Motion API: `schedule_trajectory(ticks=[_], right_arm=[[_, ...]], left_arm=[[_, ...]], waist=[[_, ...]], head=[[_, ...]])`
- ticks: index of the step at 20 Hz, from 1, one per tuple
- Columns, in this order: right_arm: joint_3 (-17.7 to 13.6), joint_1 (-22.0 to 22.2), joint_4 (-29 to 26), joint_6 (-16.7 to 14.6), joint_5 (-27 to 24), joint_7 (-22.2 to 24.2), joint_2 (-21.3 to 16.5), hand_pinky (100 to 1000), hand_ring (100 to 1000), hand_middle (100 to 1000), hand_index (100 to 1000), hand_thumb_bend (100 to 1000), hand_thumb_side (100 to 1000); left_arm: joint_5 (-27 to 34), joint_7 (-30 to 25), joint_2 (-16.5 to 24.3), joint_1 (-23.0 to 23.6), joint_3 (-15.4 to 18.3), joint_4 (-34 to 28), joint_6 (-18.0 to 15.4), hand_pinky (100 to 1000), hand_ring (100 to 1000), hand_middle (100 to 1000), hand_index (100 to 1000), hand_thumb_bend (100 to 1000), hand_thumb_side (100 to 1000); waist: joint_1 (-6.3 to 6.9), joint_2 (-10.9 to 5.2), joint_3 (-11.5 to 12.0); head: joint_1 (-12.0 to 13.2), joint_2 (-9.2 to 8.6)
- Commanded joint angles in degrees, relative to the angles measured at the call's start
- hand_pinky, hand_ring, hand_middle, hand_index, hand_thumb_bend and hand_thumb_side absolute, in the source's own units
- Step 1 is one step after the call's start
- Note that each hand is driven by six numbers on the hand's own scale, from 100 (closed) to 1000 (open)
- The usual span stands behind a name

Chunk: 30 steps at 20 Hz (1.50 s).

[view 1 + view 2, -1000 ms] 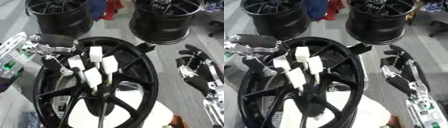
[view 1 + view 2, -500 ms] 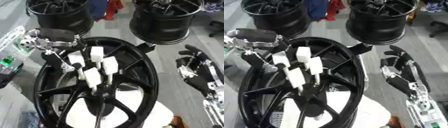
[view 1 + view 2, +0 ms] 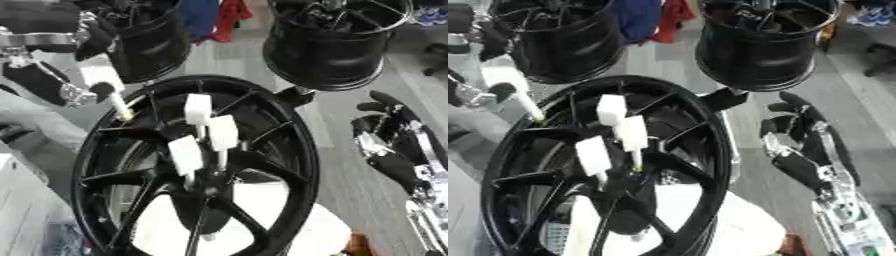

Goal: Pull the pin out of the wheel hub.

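While three white-capped pins [image 3: 208,134] remain seated in the hub [image 3: 206,187], a fourth pin [image 3: 105,82] is pinched by the left hand [image 3: 66,60], up beyond the wheel rim [image 3: 302,165]. It looks light, stiff and smooth; the blocky cap is judged the best hold. The right hand [image 3: 794,145] is held idle, fingers relaxed.

We get two head-mounted eyes looking steeply down, close in. The black wheel hub [image 3: 197,170] fills the centre and runs out at 6 o'clock in both. Both share the white pins [image 3: 210,132] at centre, two drum-like rims [image 3: 759,42] at 11 and 1 o'clock, and the right hand [image 3: 798,145] at 3 o'clock. The right eye sits slightly right (everything shifts left there), so the left hand [image 3: 83,47] at 10 o'clock shows fuller in the left eye.
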Motion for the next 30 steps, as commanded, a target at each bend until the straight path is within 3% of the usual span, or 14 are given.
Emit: schedule_trajectory(ticks=[1,6,8,9,11,13,15,22,25,30], right_arm=[[-0.71,-0.42,-0.64,-0.13,0.59,-0.42,-1.18,652,650,714,882,188,191],[-0.97,-0.71,-0.77,-0.1,0.76,-0.7,-1.01,653,650,714,882,187,192],[-1.03,-0.81,-0.85,-0.08,0.77,-0.76,-0.93,653,650,714,882,188,193],[-1.05,-0.88,-0.9,-0.07,0.77,-0.77,-0.88,653,650,714,882,188,193],[-1.1,-1.0,-0.98,-0.03,0.77,-0.79,-0.76,653,650,714,882,189,193],[-1.22,-1.05,-1.07,0.01,0.76,-0.87,-0.66,653,650,714,882,190,193],[-1.39,-1.04,-1.15,0.08,0.8,-1.03,-0.67,652,649,714,882,191,193],[-1.42,-1.06,-1.12,0.1,0.78,-1.09,-0.47,652,649,714,881,192,192],[-1.47,-1.07,-1.12,0.08,0.76,-1.15,-0.38,652,649,713,881,194,192],[-1.47,-1.15,-1.08,0.07,0.7,-1.12,-0.08,652,649,713,880,196,191]], left_arm=[[-2.17,2.18,5.85,4.22,5.83,-0.05,-0.33,375,453,568,700,100,107],[-8.14,7.33,5.58,15.53,11.93,6.5,2.91,399,468,581,713,100,100],[-11.05,8.77,3.94,18.33,13.34,10.45,3.71,518,554,669,768,100,100],[-12.25,9.59,2.98,19.37,14.06,12.49,4.16,592,621,723,803,141,128],[-14.38,11.54,1.42,20.85,15.45,15.77,4.76,651,697,768,845,358,315],[-16.14,13.7,0.32,22.34,17.03,18.45,5.04,669,721,784,851,431,380],[-17.47,15.45,-0.21,23.5,18.38,20.44,4.88,670,721,782,850,447,395],[-15.48,19.22,-2.65,25.63,21.53,20.68,3.78,631,660,746,825,389,420],[-11.02,20.46,-4.72,26.24,22.88,18.27,3.8,601,613,715,803,310,424],[-0.12,24.44,-11.97,26.4,25.93,11.49,5.57,592,583,693,786,225,432]], waist=[[-0.15,-0.45,0.36],[-0.52,-0.03,0.99],[-0.73,0.06,1.11],[-0.86,0.12,1.11],[-1.13,0.23,1.05],[-1.42,0.37,0.94],[-1.6,0.51,0.92],[-1.67,0.7,1.22],[-1.82,0.74,1.24],[-2.14,0.77,1.6]], head=[[-0.42,-0.41],[-1.15,-1.16],[-1.32,-1.33],[-1.4,-1.44],[-1.5,-1.59],[-1.63,-1.78],[-1.66,-1.8],[-1.8,-1.72],[-1.86,-1.71],[-2.23,-1.64]])
